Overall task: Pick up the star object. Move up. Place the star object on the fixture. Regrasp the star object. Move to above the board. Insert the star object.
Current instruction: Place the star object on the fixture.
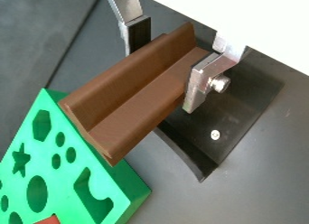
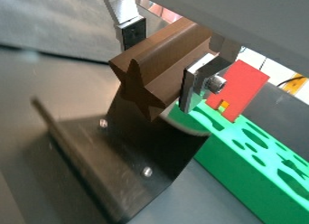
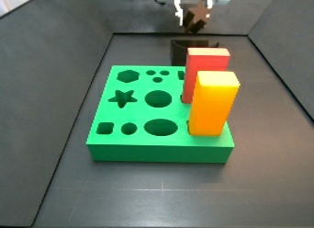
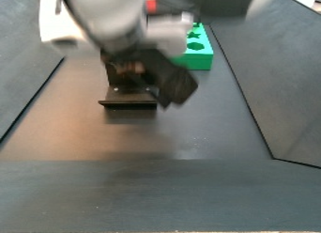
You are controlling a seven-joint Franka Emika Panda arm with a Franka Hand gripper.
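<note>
Brown star object [image 1: 126, 97], one only, sits clamped in the gripper [image 2: 163, 56] above the single black fixture [image 2: 121, 164]. One green board [image 3: 153, 117] carries one red block [image 3: 207, 66] and one yellow-orange block [image 3: 214, 103] on the dark floor [image 4: 163, 143].

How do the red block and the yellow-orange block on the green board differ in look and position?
In a side view, the red block is red and stands farther back on the board; the yellow-orange block stands nearer the front edge. Both are upright. The gripper is behind them, gripping the star object.
</note>
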